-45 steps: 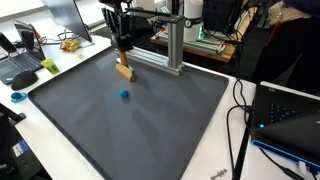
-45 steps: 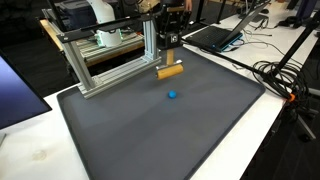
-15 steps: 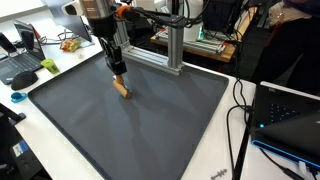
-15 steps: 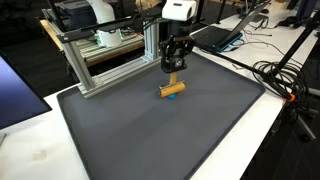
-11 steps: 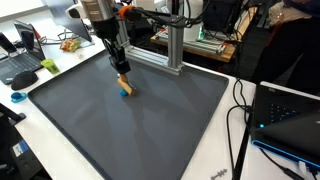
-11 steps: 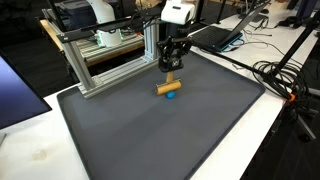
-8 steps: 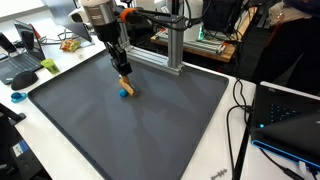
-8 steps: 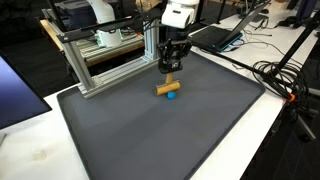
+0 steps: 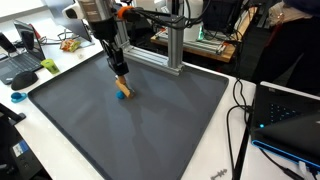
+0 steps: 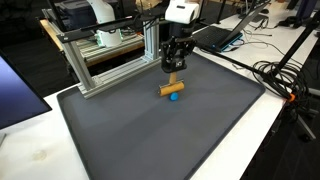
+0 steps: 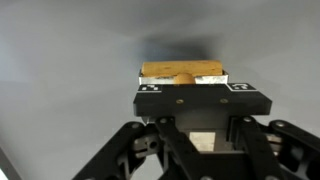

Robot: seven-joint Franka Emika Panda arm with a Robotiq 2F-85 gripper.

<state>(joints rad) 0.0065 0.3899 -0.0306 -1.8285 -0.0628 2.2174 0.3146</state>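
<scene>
— Jaws pinching what?
— A wooden roller (image 11: pixel 182 73), clamped crosswise.
— Roller's position?
— Low over the dark mat (image 10: pixel 140 130) on the tabletop, close above a blue ball (image 10: pixel 174 97); contact between them undeterminable.

tan wooden roller (image 10: pixel 172 89), lying level, just above small blue ball (image 10: pixel 174 97)

smooth wooden roller (image 10: pixel 172 88), matt dark mat (image 9: pixel 130 130), dull metal frame (image 10: pixel 152 45).

The wooden roller (image 10: pixel 172 89) is tan, the small ball (image 10: pixel 174 97) blue, the mat (image 10: pixel 150 135) dark grey.
</scene>
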